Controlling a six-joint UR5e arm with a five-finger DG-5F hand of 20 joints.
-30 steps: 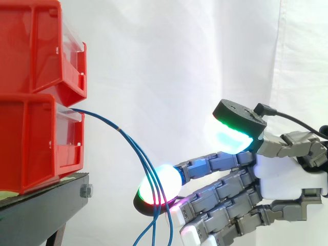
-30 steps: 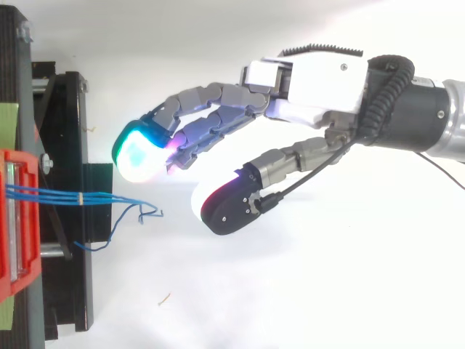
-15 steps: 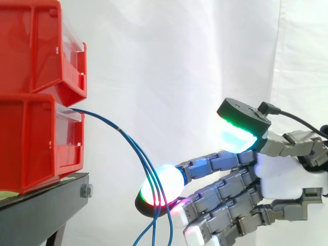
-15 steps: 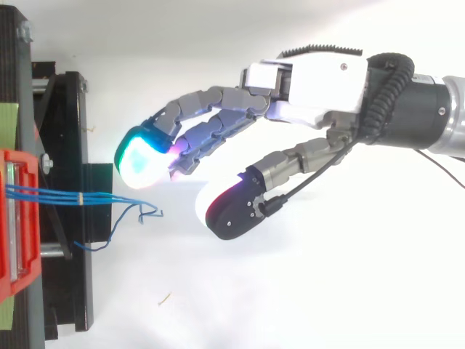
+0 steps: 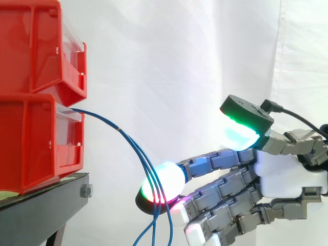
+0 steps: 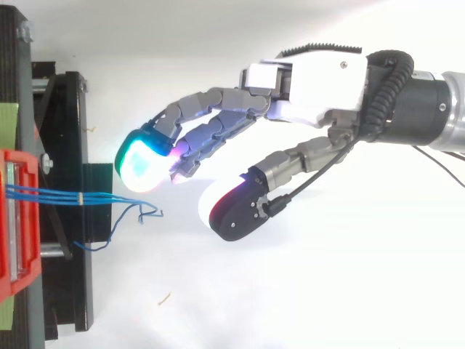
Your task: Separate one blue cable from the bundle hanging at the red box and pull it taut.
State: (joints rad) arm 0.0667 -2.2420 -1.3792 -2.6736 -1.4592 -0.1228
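A bundle of three blue cables (image 5: 134,146) comes out of the lower red bin (image 5: 36,138), held together by a small band near the bin, and droops down to the right. In the top view the cables (image 6: 94,196) end in loose curls just past the stand. My hand (image 5: 287,174) reaches in from the right with its fingers stretched toward the cables and the thumb held apart above them. It is open and holds nothing. Seen from above, the hand (image 6: 312,87) has its glowing fingertips (image 6: 139,158) a short way beyond the cable ends, not touching them.
A second red bin (image 5: 36,46) is stacked on the lower one. Both sit on a black stand (image 5: 41,210) at the left, before a white curtain (image 5: 179,61).
The thumb has drifted slightly to the right, away from the bins. The fingers and the cables have hardly moved.
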